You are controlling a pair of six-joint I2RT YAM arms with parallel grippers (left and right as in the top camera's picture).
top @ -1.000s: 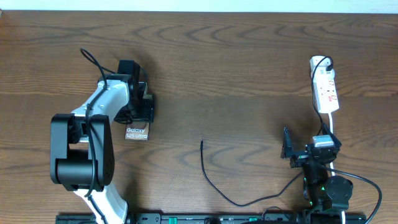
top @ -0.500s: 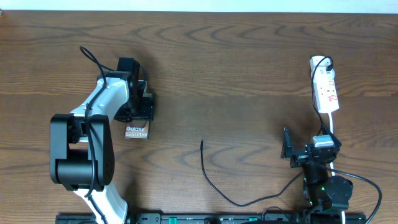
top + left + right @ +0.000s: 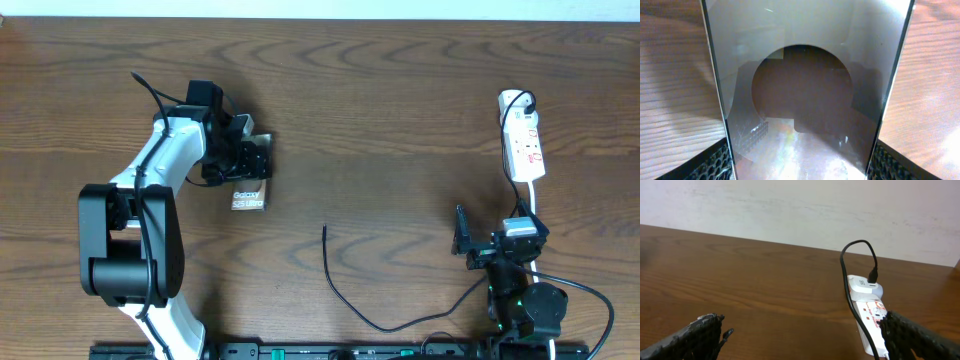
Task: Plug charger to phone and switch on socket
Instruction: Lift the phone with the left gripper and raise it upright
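Observation:
The phone (image 3: 248,196) has a dark glossy back with white "Galaxy" lettering and sits left of the table's centre. My left gripper (image 3: 247,163) is shut on its far end. In the left wrist view the phone (image 3: 805,75) fills the space between both black fingers (image 3: 715,165), and my left gripper (image 3: 800,167) clamps its two long edges. The charger (image 3: 340,290) is a thin black cable lying loose, its free tip (image 3: 324,229) pointing up at mid-table, apart from the phone. The socket (image 3: 522,140) lies at the far right. My right gripper (image 3: 478,245) stands open and holds nothing, just short of the socket (image 3: 867,317).
A black plug (image 3: 873,275) sits in the socket's far end, its black cable (image 3: 850,290) looping along the strip. A pale wall (image 3: 800,210) rises behind the table's far edge. Bare wooden table (image 3: 400,120) lies between the phone and the socket.
My left gripper has carried the phone to the right and slightly away from the front edge. The right arm, charger and socket have not moved.

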